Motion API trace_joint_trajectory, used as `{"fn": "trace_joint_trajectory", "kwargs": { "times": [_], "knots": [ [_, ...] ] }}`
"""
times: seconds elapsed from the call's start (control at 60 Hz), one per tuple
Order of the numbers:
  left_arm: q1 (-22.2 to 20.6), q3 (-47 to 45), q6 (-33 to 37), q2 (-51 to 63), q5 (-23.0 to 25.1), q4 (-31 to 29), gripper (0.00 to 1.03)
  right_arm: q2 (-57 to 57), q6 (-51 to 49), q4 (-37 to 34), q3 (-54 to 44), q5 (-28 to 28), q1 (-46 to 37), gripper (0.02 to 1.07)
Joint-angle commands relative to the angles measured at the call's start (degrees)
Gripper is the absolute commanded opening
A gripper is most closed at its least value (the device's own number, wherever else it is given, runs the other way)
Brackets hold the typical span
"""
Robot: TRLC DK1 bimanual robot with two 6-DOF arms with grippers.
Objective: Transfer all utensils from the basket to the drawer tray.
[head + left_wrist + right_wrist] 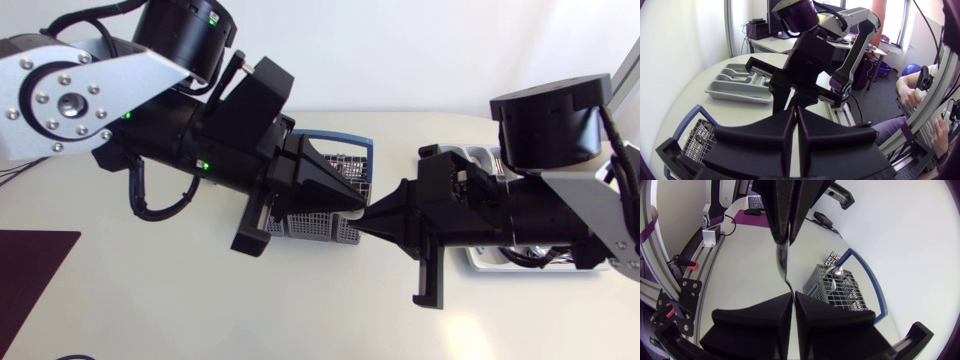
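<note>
Matte black wedge-fingered right tool [792, 296] and left tool [784, 239] both pinch a slim shiny metal utensil [781, 261].

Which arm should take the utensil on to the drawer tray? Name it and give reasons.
Right. The drawer tray lies beneath the right arm; the left gripper hangs over the basket. The metal utensil spans both grippers, one end pinched by the right gripper, so the left likely releases.
</note>
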Motion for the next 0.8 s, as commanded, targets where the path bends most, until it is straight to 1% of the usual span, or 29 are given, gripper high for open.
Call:
{"fn": "trace_joint_trajectory", "kwargs": {
  "times": [0.0,0.033,0.067,0.083,0.117,0.133,0.167,0.183,0.2,0.233,0.267,0.283,0.333,0.367,0.433,0.45,0.467,0.483,0.533,0.567,0.633,0.717,0.733,0.767,0.783],
  "knots": [
    [-0.1,-1.9,2.2,0.1,-0.3,0.2,0.09,0.6,0.2,-0.4,-1.1,-0.3,0.6,0.07],
    [-0.1,-2.0,2.4,0.1,-0.7,0.3,0.12,0.8,0.2,-0.6,-1.2,-0.2,0.8,0.07],
    [-0.2,-2.0,2.7,0.0,-1.1,0.6,0.2,1.1,0.0,-0.7,-1.3,-0.2,1.0,0.07],
    [-0.1,-1.9,2.7,0.0,-1.4,0.9,0.28,1.3,-0.2,-0.8,-1.3,-0.3,1.0,0.07],
    [-0.1,-1.8,2.7,0.0,-1.4,1.2,0.37,1.9,-0.6,-1.2,-1.4,-0.2,1.3,0.07],
    [-0.1,-1.5,2.4,0.0,-2.0,1.8,0.47,2.3,-1.1,-1.5,-1.6,-0.3,1.3,0.07],
    [0.0,-1.2,2.3,0.0,-3.2,2.5,0.58,2.7,-1.3,-1.5,-2.0,-0.3,1.4,0.07],
    [0.0,-1.1,2.2,0.0,-3.6,2.6,0.61,2.9,-1.4,-1.5,-2.1,-0.2,1.4,0.07],
    [-0.1,-0.8,2.2,0.0,-4.9,3.4,0.69,3.2,-1.6,-1.5,-2.3,-0.2,1.3,0.07],
    [-0.2,-0.5,1.7,-0.1,-6.7,4.8,0.79,3.5,-2.0,-1.5,-2.7,-0.2,1.3,0.07],
    [-0.3,-0.5,1.0,-0.4,-8.4,6.6,0.84,4.0,-2.4,-1.5,-3.2,-0.2,1.3,0.07],
    [-0.3,-0.5,1.0,-0.4,-8.6,6.8,0.84,4.1,-2.7,-1.6,-3.4,-0.2,1.3,0.07],
    [-0.4,-0.5,0.2,-0.6,-11.9,9.7,0.91,4.8,-3.5,-1.8,-4.1,-0.1,0.9,0.07],
    [-0.1,-0.5,-0.5,-0.6,-12.9,11.2,0.95,4.8,-4.5,-2.2,-4.5,-0.2,0.3,0.07],
    [0.1,-0.5,-0.5,-0.6,-16.0,12.9,0.96,4.6,-6.0,-2.7,-5.5,-0.2,-1.9,0.07],
    [0.1,-0.5,-0.4,-0.2,-19.7,14.3,0.96,4.5,-6.4,-2.9,-5.7,-0.2,-2.7,0.07],
    [0.1,-0.5,-0.3,-0.1,-22.1,14.9,0.96,4.4,-7.1,-2.9,-5.8,-0.2,-4.1,0.07],
    [0.3,-0.6,-0.1,-0.1,-23.5,15.4,0.96,4.3,-7.7,-3.0,-6.0,-0.2,-5.3,0.07],
    [0.9,-1.0,1.3,0.0,-25.4,15.9,0.96,4.1,-10.0,-4.0,-6.3,-0.3,-8.9,0.07],
    [1.6,-0.9,2.2,0.5,-27.6,15.7,0.96,4.0,-11.6,-4.3,-6.5,-0.2,-11.5,0.07],
    [1.6,-1.4,6.4,1.2,-32.6,14.3,0.96,3.6,-15.4,-5.2,-6.9,0.4,-17.6,0.07],
    [1.4,-3.9,11.2,1.3,-38.1,14.3,0.96,3.7,-20.9,-5.4,-7.7,4.0,-23.4,0.07],
    [1.1,-4.6,12.9,1.6,-40.0,14.4,0.96,3.8,-22.1,-5.5,-7.7,4.3,-25.4,0.07],
    [1.0,-5.4,14.4,1.9,-41.7,14.4,0.96,4.0,-24.8,-6.0,-7.8,4.3,-29.2,0.07],
    [1.0,-5.5,14.5,2.0,-41.8,14.3,0.96,4.1,-25.8,-6.2,-7.8,4.3,-30.2,0.07]
  ]
}}
